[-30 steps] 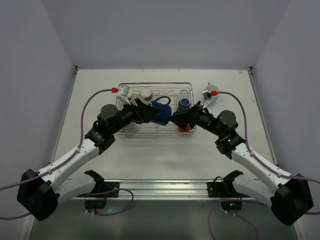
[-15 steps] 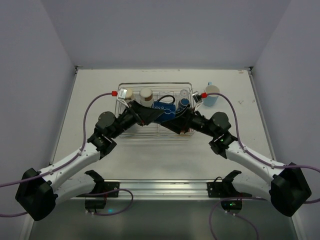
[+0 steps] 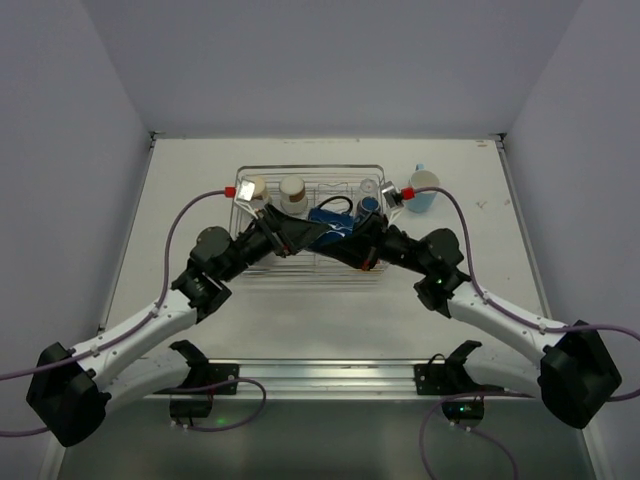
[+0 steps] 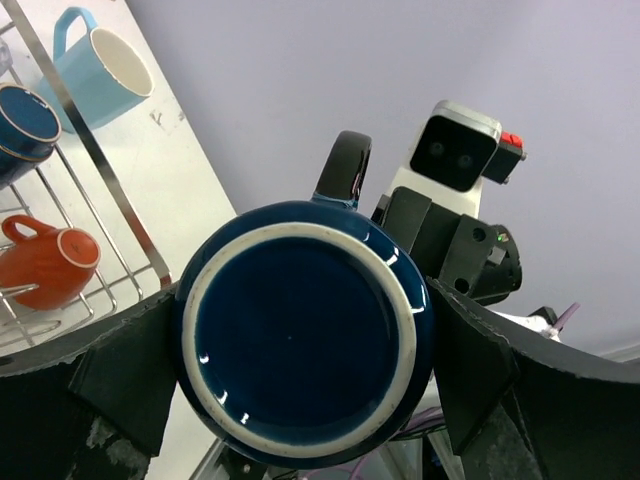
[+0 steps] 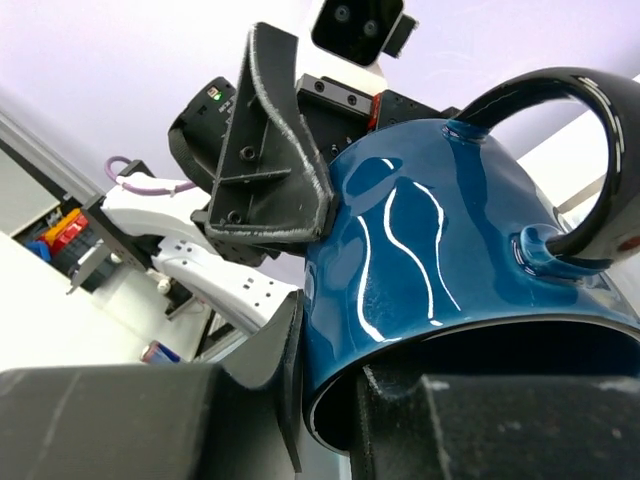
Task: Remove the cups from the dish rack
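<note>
Holding the navy mug (image 3: 328, 220) on its side just over the middle of the dish rack (image 3: 300, 169), with the left gripper (image 3: 298, 232) opening around its round wall and the right gripper (image 3: 358, 238) pinching its rim, one finger inside and one outside. Lying bottom toward the left arm, mouth toward the right arm, handle up, so probably best to move the left away and carry it off to the right, where the light blue cup (image 3: 424, 188) stands on the table (image 3: 200, 200). Mind the rack wires, the small dark blue cup (image 4: 28, 112) and the small orange cup (image 4: 45, 262) on that side
</note>
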`<state>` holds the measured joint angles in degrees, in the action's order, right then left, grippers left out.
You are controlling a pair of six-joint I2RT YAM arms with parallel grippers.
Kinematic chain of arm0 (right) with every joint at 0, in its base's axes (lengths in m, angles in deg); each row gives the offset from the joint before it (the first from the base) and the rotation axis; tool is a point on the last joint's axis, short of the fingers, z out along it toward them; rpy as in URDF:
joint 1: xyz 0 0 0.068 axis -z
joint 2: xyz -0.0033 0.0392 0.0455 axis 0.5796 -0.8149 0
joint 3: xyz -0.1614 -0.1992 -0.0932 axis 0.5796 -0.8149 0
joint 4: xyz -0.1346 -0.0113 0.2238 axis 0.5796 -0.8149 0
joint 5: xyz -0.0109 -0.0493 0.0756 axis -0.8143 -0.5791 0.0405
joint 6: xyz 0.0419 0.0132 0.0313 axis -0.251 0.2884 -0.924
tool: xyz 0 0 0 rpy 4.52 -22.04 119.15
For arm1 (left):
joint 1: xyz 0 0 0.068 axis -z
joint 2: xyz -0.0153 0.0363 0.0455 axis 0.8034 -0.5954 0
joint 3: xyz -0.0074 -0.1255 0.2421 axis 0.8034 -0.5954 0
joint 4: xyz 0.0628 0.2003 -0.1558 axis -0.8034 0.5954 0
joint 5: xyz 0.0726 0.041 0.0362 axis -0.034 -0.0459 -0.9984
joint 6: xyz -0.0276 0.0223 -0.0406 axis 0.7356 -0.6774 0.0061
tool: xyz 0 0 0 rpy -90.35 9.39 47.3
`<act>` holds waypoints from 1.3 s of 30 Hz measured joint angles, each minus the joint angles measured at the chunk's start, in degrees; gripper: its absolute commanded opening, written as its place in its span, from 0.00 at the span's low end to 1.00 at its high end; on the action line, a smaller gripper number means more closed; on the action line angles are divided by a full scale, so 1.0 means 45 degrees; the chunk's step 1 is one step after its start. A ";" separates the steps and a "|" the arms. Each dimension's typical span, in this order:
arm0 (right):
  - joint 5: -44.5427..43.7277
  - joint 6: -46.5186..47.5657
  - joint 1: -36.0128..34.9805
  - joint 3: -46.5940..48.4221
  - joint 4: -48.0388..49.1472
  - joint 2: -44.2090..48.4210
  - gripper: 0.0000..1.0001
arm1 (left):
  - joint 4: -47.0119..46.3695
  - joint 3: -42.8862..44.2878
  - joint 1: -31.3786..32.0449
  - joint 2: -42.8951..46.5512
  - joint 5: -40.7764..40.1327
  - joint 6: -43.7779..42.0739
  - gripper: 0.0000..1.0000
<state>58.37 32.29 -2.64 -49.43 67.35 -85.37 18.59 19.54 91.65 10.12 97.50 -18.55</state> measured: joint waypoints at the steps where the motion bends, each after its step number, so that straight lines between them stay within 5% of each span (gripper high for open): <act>1: -0.0063 0.0058 -0.0053 -0.0029 -0.0277 0.0209 0.00 | 0.0296 0.0083 0.0049 0.0107 0.0044 -0.0209 1.00; 8: -0.0831 0.0656 -0.0049 -0.0063 -0.2633 0.1685 0.00 | 0.2982 0.1020 0.0117 0.0957 0.0350 -0.3002 1.00; 14: -0.2356 0.2001 0.0913 0.0136 -0.6722 0.2560 0.00 | 0.6785 0.2822 0.0097 0.2778 -0.1127 -0.6130 1.00; 23: -0.4056 0.3818 0.5032 0.1943 -1.2930 0.3211 0.00 | 1.0414 0.2725 0.0097 0.5260 -0.3230 -0.9044 1.00; 31: -0.7286 0.5212 0.6674 0.4983 -1.6427 0.1035 0.00 | 1.1613 0.1263 0.0097 0.5600 -0.3808 -1.0457 1.00; 39: -0.9126 0.5877 0.8451 0.7616 -1.7680 -0.3099 0.00 | 1.1642 0.0928 0.0097 0.6018 -0.3589 -1.0783 1.00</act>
<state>17.30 58.74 35.39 -15.16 -12.21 -99.31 70.98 23.71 92.09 37.20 81.35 -67.07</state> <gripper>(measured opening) 0.163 0.999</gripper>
